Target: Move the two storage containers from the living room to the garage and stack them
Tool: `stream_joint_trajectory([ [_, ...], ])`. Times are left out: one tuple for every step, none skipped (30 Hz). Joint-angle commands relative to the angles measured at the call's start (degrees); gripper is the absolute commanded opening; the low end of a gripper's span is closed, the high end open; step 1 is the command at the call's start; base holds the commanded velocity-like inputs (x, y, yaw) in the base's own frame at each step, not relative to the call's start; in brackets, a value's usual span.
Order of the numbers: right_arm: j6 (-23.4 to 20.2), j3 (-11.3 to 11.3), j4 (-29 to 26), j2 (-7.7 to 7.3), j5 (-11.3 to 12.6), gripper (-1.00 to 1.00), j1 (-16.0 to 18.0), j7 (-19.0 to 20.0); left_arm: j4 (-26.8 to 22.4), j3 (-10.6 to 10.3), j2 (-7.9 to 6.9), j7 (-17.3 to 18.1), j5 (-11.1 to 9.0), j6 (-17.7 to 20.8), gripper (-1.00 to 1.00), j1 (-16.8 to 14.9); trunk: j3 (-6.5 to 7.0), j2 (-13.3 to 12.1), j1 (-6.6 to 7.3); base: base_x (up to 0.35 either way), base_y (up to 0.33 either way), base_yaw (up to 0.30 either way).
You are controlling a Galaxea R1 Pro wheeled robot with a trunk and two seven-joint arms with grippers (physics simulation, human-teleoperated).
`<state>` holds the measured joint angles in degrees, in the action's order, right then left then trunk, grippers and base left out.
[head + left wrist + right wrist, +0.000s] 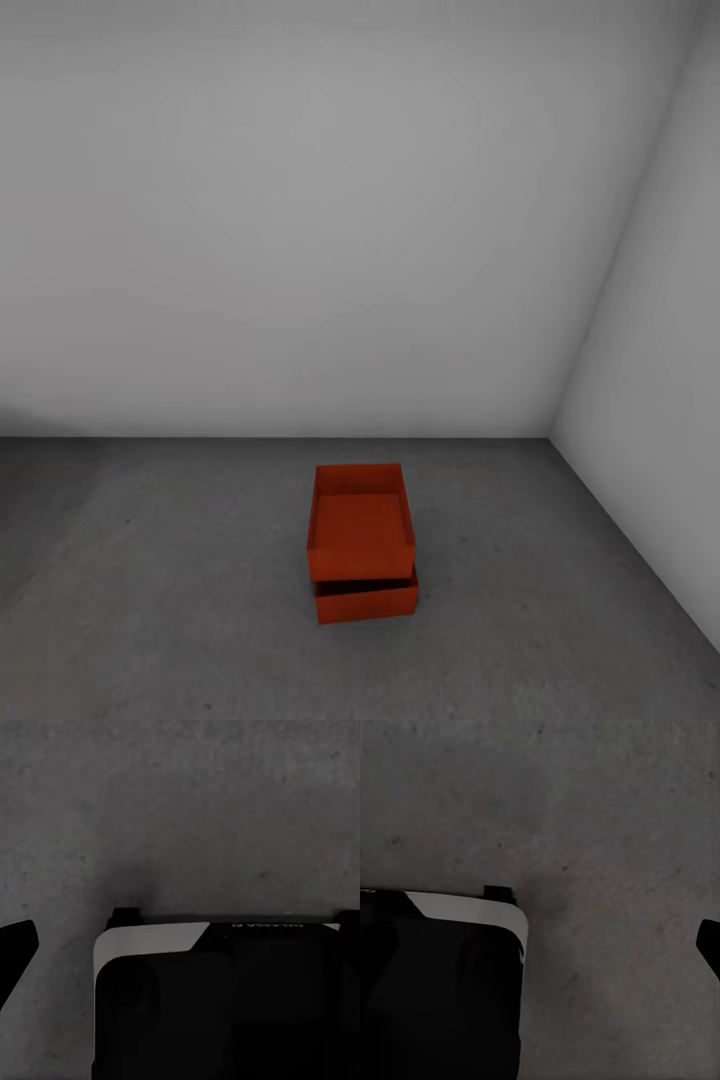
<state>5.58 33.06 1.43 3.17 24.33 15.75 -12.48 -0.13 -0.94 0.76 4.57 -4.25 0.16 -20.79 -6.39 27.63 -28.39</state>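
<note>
Head view: two orange-red storage containers (362,545) stacked on the dark concrete floor (160,600) near a white-walled corner — upper bin (361,522) shifted back on the lower bin (366,600), lower front rim exposed. Left wrist view: aimed down at bare concrete, dark fingertip (15,949) at the edge, white-and-black robot base (217,997) beneath. Right wrist view: same downward pose, dark fingertip (710,945) at the edge. Gripper opening — cannot tell for either. No bin near either gripper.
</note>
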Motion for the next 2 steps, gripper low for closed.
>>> stream_joint_trajectory([
  [0.3,0.5,0.2,0.06,0.6,1.00,0.1,-0.1,0.0,-0.1,0.03,0.2,-0.4,0.0,1.00,0.0,-0.11,0.1,-0.03,0.000,0.000,0.000],
  [0.3,0.5,0.2,0.07,0.6,1.00,0.1,0.0,0.0,-0.1,0.00,0.2,-0.5,0.0,1.00,0.0,-0.11,0.1,-0.03,0.000,0.000,0.000],
])
